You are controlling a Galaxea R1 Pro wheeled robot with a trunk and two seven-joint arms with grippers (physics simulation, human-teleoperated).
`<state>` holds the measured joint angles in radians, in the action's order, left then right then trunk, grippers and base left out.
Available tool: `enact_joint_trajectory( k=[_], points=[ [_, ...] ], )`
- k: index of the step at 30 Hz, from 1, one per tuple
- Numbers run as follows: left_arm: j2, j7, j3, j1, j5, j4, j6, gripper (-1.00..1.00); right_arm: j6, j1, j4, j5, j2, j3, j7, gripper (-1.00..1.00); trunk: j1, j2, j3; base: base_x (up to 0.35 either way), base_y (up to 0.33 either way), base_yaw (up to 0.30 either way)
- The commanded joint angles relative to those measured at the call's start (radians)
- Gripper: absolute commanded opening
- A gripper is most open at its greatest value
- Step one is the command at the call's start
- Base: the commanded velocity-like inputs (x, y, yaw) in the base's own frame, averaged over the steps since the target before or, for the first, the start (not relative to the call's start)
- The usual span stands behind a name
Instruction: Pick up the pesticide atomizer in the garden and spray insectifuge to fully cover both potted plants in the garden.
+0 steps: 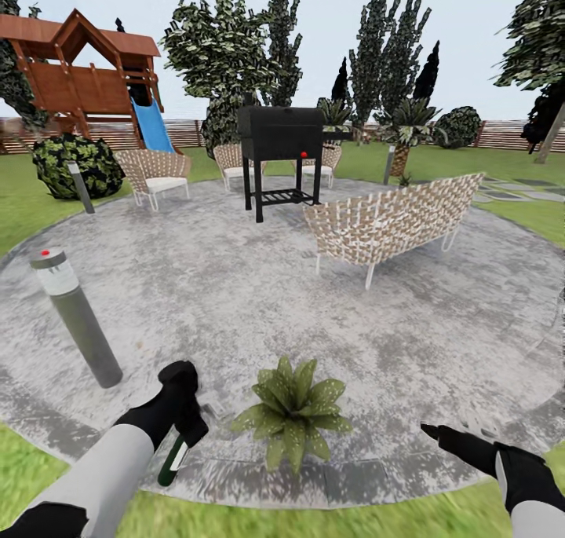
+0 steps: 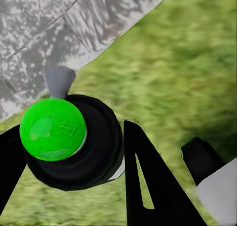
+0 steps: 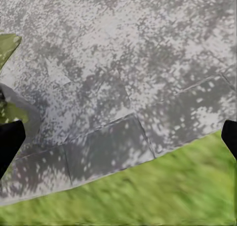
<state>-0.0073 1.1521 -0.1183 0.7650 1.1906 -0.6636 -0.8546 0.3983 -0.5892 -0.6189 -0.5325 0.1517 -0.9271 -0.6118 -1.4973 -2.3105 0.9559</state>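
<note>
At near left the left gripper [image 1: 182, 426] is clamped on the pesticide atomizer [image 1: 171, 461], which hangs bottom-down over the patio edge [image 1: 377, 483]; to spray well, I judge the nozzle should turn right toward the speckled potted plant [image 1: 292, 412] just beside it; at near right the right gripper [image 1: 449, 434] hovers spread and empty.

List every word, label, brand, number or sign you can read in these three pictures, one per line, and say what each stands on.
None: no readable text shows in any view.
The pesticide atomizer held in the left gripper has a white stripe, with no lettering that can be made out.
The lamp post carries a red dot, no writing.
The grill has a red spot, no legible mark.
</note>
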Motion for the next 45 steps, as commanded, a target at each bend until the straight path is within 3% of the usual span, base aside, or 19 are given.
enact_joint_trajectory(
  k=[1, 2, 3, 5, 6, 8, 9, 10, 11, 12, 14, 16, 18, 22, 30, 45],
  points=[
    [0.013, 0.009, 0.010, 0.000, 0.004, -0.002, -0.008, -1.00, 0.002, -0.001, 0.000, -0.009, -0.001, -0.004, -0.010, 1.00, 0.001, -0.001, 0.001, -0.339, 0.000, 0.000],
    [0.019, 0.009, 0.035, 0.000, 0.003, -0.004, -0.008, -1.00, 0.002, -0.001, -0.001, -0.009, -0.001, -0.004, -0.012, 1.00, 0.001, -0.001, 0.001, -0.339, 0.000, 0.000],
    [0.022, 0.008, 0.091, 0.000, 0.002, -0.006, -0.007, -1.00, 0.002, -0.002, -0.009, -0.008, -0.001, -0.004, -0.014, 1.00, 0.001, -0.001, 0.001, -0.339, 0.000, 0.000],
    [0.021, 0.007, 0.158, 0.000, 0.000, -0.007, -0.005, -1.00, 0.002, -0.003, -0.034, -0.007, -0.001, -0.003, -0.016, 1.00, 0.001, -0.001, 0.001, -0.340, 0.000, 0.000],
    [0.020, 0.007, 0.203, 0.000, -0.001, -0.008, -0.003, -1.00, 0.002, -0.004, -0.075, -0.005, -0.002, -0.003, -0.016, 1.00, 0.001, -0.001, 0.001, -0.339, 0.000, 0.000],
    [0.018, 0.006, 0.253, 0.000, -0.003, -0.009, 0.003, -1.00, 0.002, -0.004, -0.154, -0.004, -0.003, -0.003, -0.017, 1.00, 0.001, -0.001, 0.001, -0.339, 0.000, 0.000],
    [0.013, 0.006, 0.283, 0.000, -0.020, -0.015, 0.017, -1.00, 0.006, -0.004, -0.258, -0.003, -0.003, -0.002, -0.017, 1.00, 0.001, -0.001, 0.001, -0.338, 0.000, 0.000],
    [0.007, 0.006, 0.291, 0.000, -0.040, -0.029, 0.025, -1.00, 0.008, -0.004, -0.296, -0.003, -0.003, -0.002, -0.017, 1.00, 0.001, -0.001, 0.001, -0.338, 0.000, 0.000],
    [0.000, 0.006, 0.299, 0.000, -0.083, -0.061, 0.041, -1.00, 0.009, -0.004, -0.345, -0.003, -0.003, -0.001, -0.017, 1.00, 0.001, -0.001, 0.001, -0.338, 0.000, 0.000],
    [-0.003, 0.006, 0.303, 0.000, -0.120, -0.078, 0.056, -1.00, 0.010, -0.004, -0.369, -0.003, -0.003, -0.001, -0.017, 1.00, 0.001, -0.001, 0.001, -0.338, 0.000, 0.000],
    [-0.008, 0.006, 0.307, -0.001, -0.238, -0.100, 0.126, -1.00, 0.011, -0.004, -0.417, -0.003, -0.003, 0.015, -0.017, 1.00, 0.001, -0.001, 0.001, -0.336, 0.000, 0.000],
    [-0.009, 0.006, 0.308, -0.001, -0.295, -0.103, 0.190, -1.00, 0.011, -0.004, -0.458, -0.003, -0.003, 0.045, -0.017, 1.00, 0.001, -0.001, 0.001, -0.318, 0.000, 0.000],
    [-0.009, 0.006, 0.308, -0.001, -0.326, -0.099, 0.258, -1.00, 0.013, -0.004, -0.519, -0.003, -0.004, 0.087, -0.017, 1.00, 0.001, -0.001, 0.001, -0.282, 0.000, 0.000],
    [-0.008, 0.006, 0.309, -0.001, -0.340, -0.092, 0.291, -1.00, 0.014, -0.004, -0.559, -0.003, -0.003, 0.108, -0.017, 1.00, 0.001, -0.001, 0.001, -0.259, 0.000, 0.000],
    [-0.053, 0.006, 0.302, -0.006, -0.342, -0.090, 0.293, -1.00, 0.016, -0.005, -0.558, -0.002, -0.004, 0.106, -0.049, 1.00, 0.001, -0.001, 0.001, 0.000, 0.000, 0.000],
    [-0.056, 0.008, 0.302, -0.005, -0.342, -0.094, 0.292, -1.00, 0.015, -0.003, -0.556, -0.003, -0.004, 0.106, -0.049, 1.00, 0.001, -0.001, 0.001, 0.000, 0.000, 0.000]
  ],
)
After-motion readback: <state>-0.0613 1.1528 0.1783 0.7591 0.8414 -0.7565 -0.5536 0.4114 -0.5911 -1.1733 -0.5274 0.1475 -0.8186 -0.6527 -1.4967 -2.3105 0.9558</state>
